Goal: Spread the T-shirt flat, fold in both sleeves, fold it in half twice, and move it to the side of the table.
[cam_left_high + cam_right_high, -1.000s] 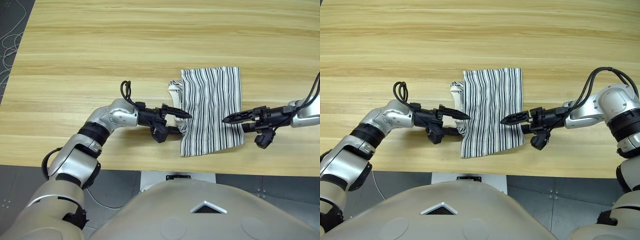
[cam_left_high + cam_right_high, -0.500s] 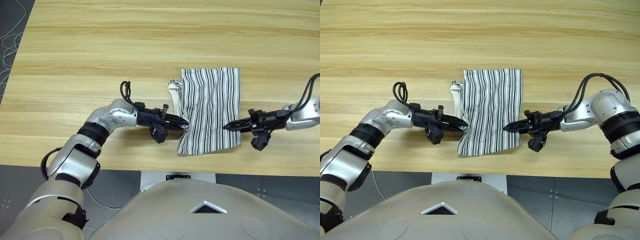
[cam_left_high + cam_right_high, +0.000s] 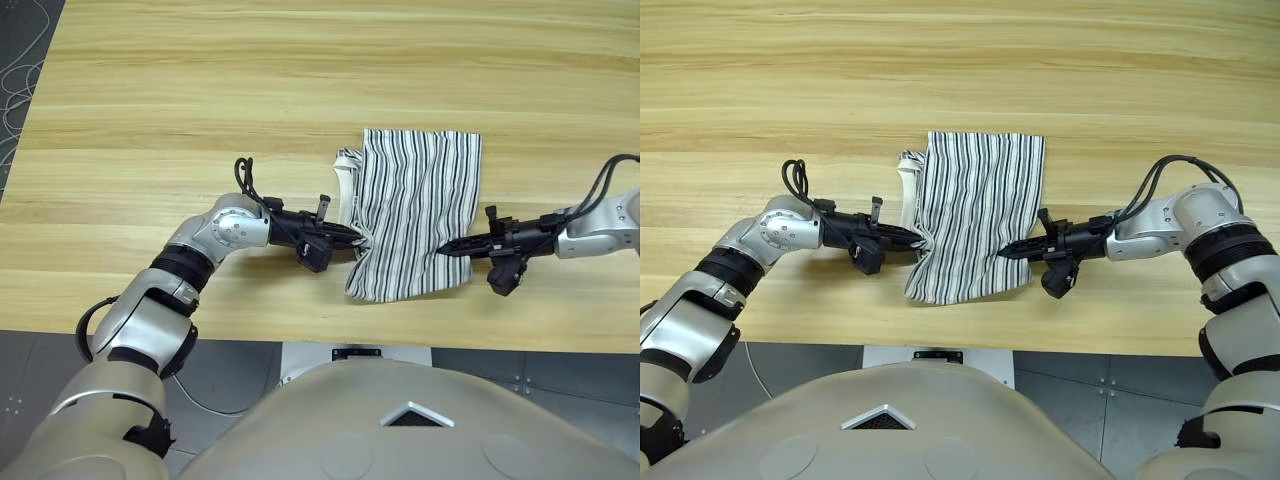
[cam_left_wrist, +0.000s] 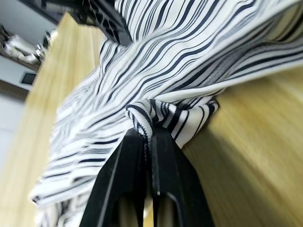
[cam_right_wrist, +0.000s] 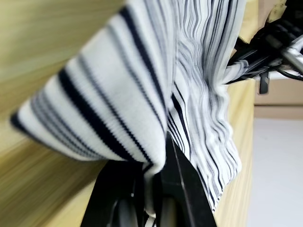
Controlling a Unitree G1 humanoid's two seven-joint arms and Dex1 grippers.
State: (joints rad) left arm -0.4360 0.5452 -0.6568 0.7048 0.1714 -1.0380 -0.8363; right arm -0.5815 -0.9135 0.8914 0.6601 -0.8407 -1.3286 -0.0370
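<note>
The left gripper (image 3: 356,240) and right gripper (image 3: 446,249) each pinch a T-shirt (image 3: 418,205) edge and should move evenly together, so the folds stay neat.

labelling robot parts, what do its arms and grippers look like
The left arm and right arm have rounded silver shells with black ribbed joints. A black cable loops out near each wrist. The left gripper and right gripper are black, each with two slim tapered fingers and a small black block mounted alongside.
</note>
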